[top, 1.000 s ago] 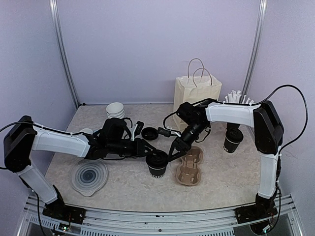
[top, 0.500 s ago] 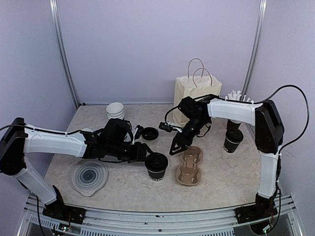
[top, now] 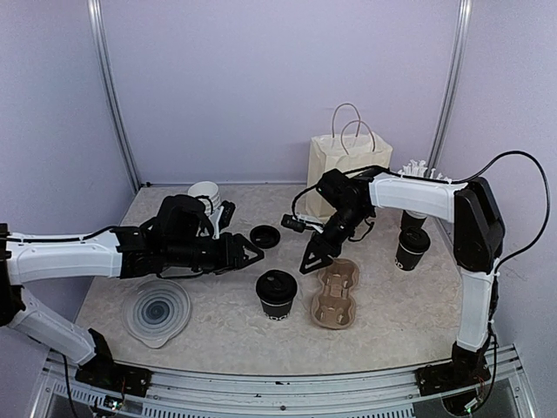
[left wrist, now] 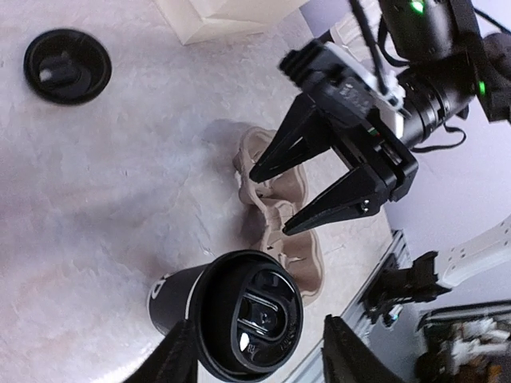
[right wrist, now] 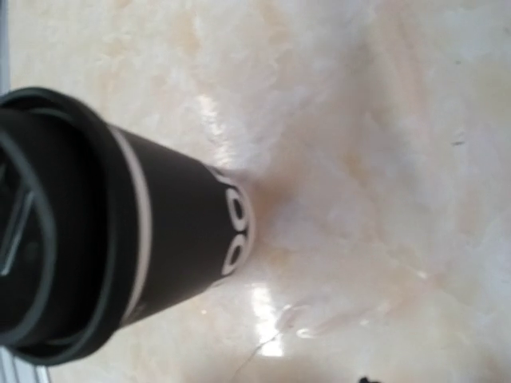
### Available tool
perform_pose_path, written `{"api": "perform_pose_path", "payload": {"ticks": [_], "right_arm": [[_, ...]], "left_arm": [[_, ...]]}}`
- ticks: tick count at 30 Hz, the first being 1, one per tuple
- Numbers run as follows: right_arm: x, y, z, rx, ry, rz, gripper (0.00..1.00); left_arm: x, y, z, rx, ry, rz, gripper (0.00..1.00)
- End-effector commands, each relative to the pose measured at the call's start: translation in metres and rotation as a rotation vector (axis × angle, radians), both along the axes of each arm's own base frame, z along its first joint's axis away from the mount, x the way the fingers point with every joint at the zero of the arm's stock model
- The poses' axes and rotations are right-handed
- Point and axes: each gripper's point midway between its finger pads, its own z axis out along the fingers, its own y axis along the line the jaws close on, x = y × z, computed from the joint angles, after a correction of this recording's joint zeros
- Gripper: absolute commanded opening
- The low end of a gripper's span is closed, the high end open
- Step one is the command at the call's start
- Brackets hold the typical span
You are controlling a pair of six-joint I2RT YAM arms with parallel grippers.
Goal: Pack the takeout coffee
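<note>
Both sets of jaws stand open and hold nothing. The left gripper (top: 251, 252), left of centre in the overhead view, points toward a lidded black takeout cup (top: 277, 294), which stands upright just below centre, apart from its fingertips. The right gripper (top: 306, 266) hangs spread above the upper end of the brown pulp carrier tray (top: 337, 296), its wells unfilled. The cup stands just left of the tray with a narrow gap between them. A second lidded cup (top: 412, 247) stands toward the table's right edge. White lettering marks the near cup's side. In the right wrist view only two rounded letters like "oo" can be made out. A loose black lid (top: 264, 235) lies above the cup. A plain paper bag (top: 346, 165) with handles stands at upper centre, no print showing on it. A translucent round lid (top: 157, 312) lies at lower left. Bare marbled tabletop (top: 226, 340) runs along the lower edge of the frame, below cup and tray.
</note>
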Motion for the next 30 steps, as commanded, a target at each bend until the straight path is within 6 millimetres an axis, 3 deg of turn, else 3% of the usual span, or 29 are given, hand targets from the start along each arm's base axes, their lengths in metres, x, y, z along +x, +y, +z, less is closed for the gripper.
{"api": "perform_pose_path", "payload": {"ticks": [1,9,27,30], "right_arm": [[-0.009,0.003,0.009,0.053,0.031,0.018,0.53],[-0.011,0.016,0.001,0.089,0.131,0.027,0.52],[-0.013,0.023,-0.011,0.093,0.193,0.030,0.51],[-0.015,0.023,-0.013,0.094,0.205,0.033,0.52]], "left_arm": [[-0.015,0.016,-0.023,-0.079,0.141,0.039,0.46],[-0.024,0.007,-0.039,-0.108,0.181,-0.009,0.38],[-0.025,0.002,-0.066,-0.071,0.224,-0.034,0.31],[-0.028,0.004,-0.078,-0.041,0.248,-0.037,0.31]]}}
